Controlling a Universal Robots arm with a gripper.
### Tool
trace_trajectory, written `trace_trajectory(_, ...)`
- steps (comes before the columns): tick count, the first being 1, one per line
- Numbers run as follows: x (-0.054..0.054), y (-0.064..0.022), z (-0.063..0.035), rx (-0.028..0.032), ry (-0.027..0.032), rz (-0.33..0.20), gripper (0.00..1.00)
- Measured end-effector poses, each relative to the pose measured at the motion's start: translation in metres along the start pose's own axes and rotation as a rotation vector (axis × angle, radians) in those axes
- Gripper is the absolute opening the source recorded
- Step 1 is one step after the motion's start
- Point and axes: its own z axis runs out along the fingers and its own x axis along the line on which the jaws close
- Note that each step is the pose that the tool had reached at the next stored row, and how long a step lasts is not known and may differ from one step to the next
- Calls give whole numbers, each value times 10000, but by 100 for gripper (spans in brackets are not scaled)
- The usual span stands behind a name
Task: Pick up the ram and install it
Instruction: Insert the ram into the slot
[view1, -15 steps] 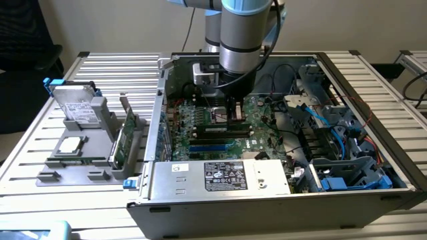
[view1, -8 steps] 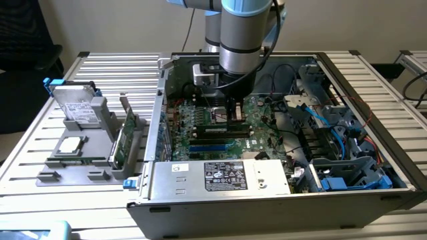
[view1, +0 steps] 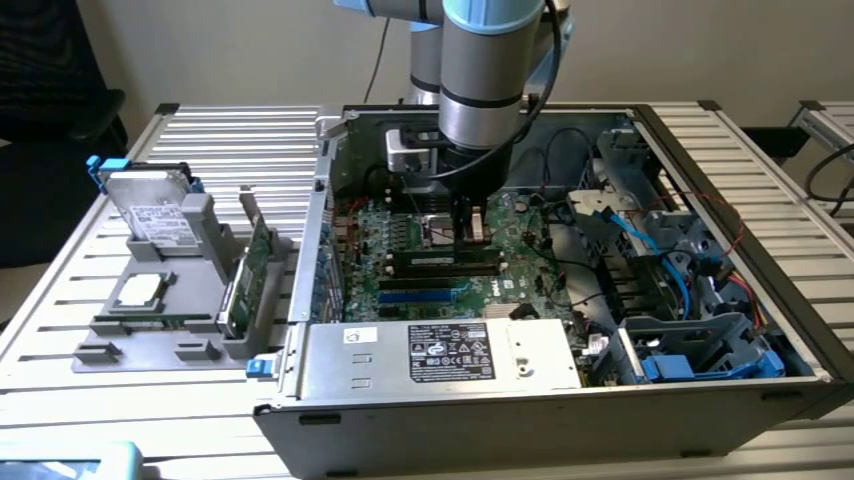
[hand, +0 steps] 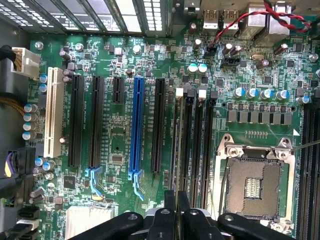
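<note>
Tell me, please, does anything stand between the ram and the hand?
Nothing visible does. The ram seems to sit along the motherboard's black slots, directly under the hand; the cables lie to the exterior view's right.

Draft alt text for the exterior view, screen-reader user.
A robot arm reaches down into an open computer case, its gripper low over the green motherboard near the black memory slots. On the exterior view's left, outside the case, a grey fixture holds a hard drive, a square processor chip and an upright green expansion card.

Grey arm (view1: 478, 95), blue joint cap (view1: 491, 14), black gripper (hand: 176, 199)
</note>
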Motion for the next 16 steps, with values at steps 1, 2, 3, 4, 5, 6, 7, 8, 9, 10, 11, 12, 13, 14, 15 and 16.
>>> trace_trajectory(1,0,0,0,0,0,1,13)
trace_trajectory(2,0,0,1,0,0,1,13)
trace_trajectory(3,0,0,1,0,0,1,13)
trace_trajectory(4,0,0,1,0,0,1,13)
trace_trajectory(5,0,0,1,0,-1,1,13)
trace_trajectory(6,0,-1,1,0,-1,1,13)
trace_trajectory(7,0,-1,1,-1,-2,7,13)
trace_trajectory(8,0,-2,2,-1,-3,20,13)
trace_trajectory(9,0,-2,3,-1,-4,32,13)
trace_trajectory(10,0,-2,3,-2,-3,40,13)
trace_trajectory(11,0,-2,3,-2,-3,49,13)
trace_trajectory(12,-1,-3,4,-2,-4,56,13)
trace_trajectory(13,-1,-4,5,-2,-4,56,13)
trace_trajectory(14,-1,-4,5,-2,-5,57,13)
trace_trajectory(15,-1,-4,5,-2,-4,57,13)
trace_trajectory(16,-3,-5,6,-1,-6,57,13)
